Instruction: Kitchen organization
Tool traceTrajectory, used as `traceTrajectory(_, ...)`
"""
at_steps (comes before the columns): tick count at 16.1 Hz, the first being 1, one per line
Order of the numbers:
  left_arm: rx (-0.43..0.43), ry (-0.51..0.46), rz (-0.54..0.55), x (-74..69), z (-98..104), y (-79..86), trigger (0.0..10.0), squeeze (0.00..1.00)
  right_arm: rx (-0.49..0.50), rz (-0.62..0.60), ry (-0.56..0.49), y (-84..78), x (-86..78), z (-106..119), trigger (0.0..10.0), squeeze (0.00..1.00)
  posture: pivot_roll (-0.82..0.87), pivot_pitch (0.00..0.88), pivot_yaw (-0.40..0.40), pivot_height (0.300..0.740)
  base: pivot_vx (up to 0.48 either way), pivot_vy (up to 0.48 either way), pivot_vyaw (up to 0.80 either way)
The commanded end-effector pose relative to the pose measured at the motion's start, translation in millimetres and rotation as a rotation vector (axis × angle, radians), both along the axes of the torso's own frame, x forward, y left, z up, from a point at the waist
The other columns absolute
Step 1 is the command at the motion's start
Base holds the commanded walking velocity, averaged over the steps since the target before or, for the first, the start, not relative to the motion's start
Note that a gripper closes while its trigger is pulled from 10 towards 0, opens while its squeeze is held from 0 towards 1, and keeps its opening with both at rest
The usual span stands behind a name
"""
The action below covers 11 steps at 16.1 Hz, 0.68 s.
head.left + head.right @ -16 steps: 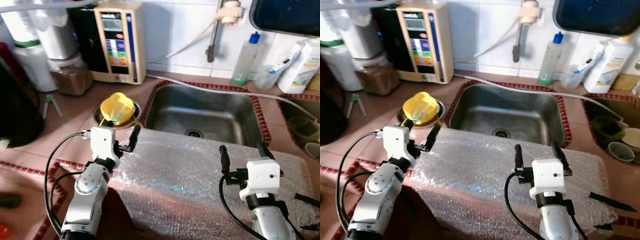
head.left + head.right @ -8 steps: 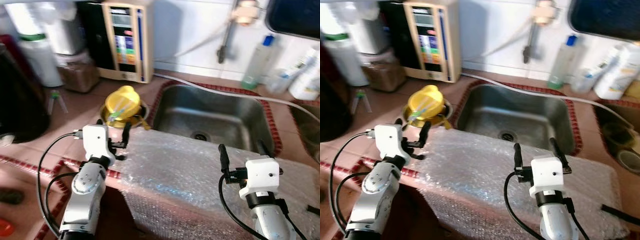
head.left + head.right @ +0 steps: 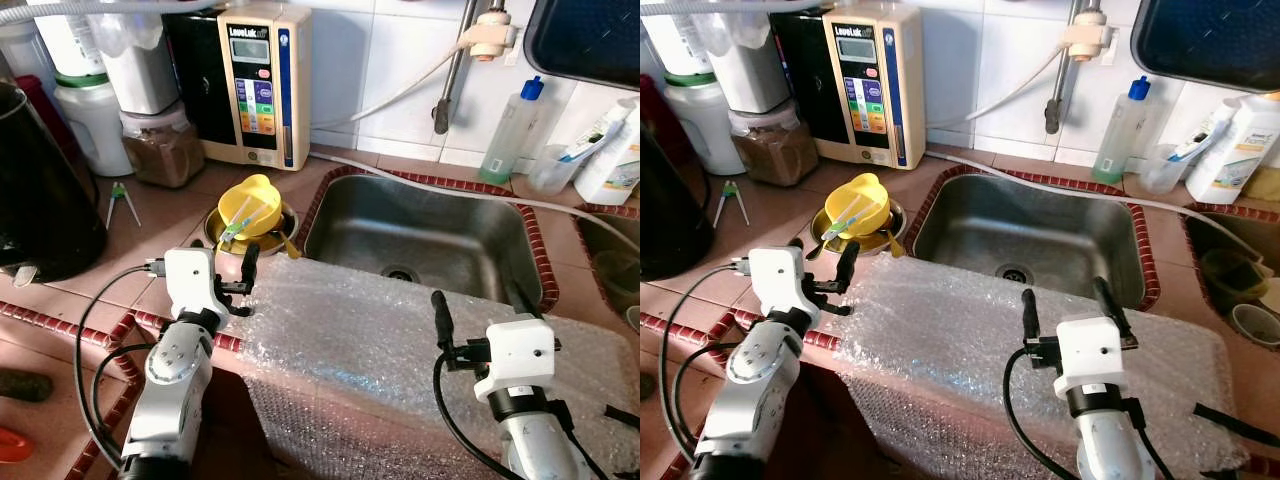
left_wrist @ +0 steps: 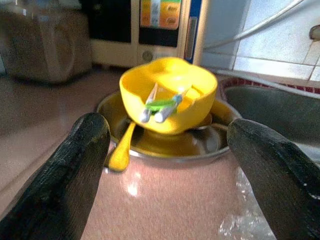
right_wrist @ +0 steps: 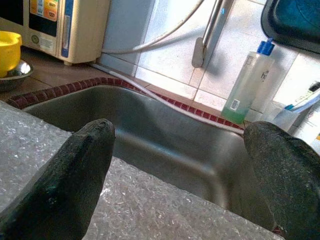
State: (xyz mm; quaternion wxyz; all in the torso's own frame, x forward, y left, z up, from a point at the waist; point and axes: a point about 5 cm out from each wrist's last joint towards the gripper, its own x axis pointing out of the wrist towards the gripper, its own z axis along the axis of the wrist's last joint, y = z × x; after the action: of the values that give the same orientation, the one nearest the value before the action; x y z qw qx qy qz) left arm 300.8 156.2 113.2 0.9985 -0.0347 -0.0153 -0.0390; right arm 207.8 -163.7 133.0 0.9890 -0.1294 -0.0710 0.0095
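Left eye view: right gripper [image 3: 478, 308] spread wide over bubble wrap [image 3: 400, 350] at the counter's front edge. Left gripper [image 3: 222, 270] also spread, empty, at the wrap's left edge. Just beyond it, yellow bowl [image 3: 249, 204] sits in a metal dish [image 3: 215, 222], beside the sink [image 3: 420, 235].

You face a white tiled wall [image 3: 375, 60], terracotta tiled counter [image 3: 75, 300] edged in red, steel sink [image 3: 420, 225] set in, bright light, perhaps daylight.
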Motion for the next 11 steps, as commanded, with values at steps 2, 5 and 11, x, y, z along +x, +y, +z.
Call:
traceTrajectory(2,-0.026,0.013,-0.002,3.5,-2,-3.2,10.0,0.00,0.009,0.034,-0.009,4.0,0.4,4,10.0,0.00,0.03,0.000,0.023,0.740,0.000,0.000,0.00)
traceTrajectory(5,-0.068,-0.002,-0.026,10.2,1,-12.2,10.0,0.07,0.041,0.066,0.012,8.6,0.2,3,10.0,0.00,0.03,0.000,0.024,0.740,0.000,0.000,0.00)
traceTrajectory(11,-0.176,0.048,-0.046,26.1,-9,-23.5,10.0,0.62,0.043,0.104,0.030,12.5,-2.9,3,10.0,0.00,0.01,0.000,0.021,0.740,0.000,0.000,0.00)
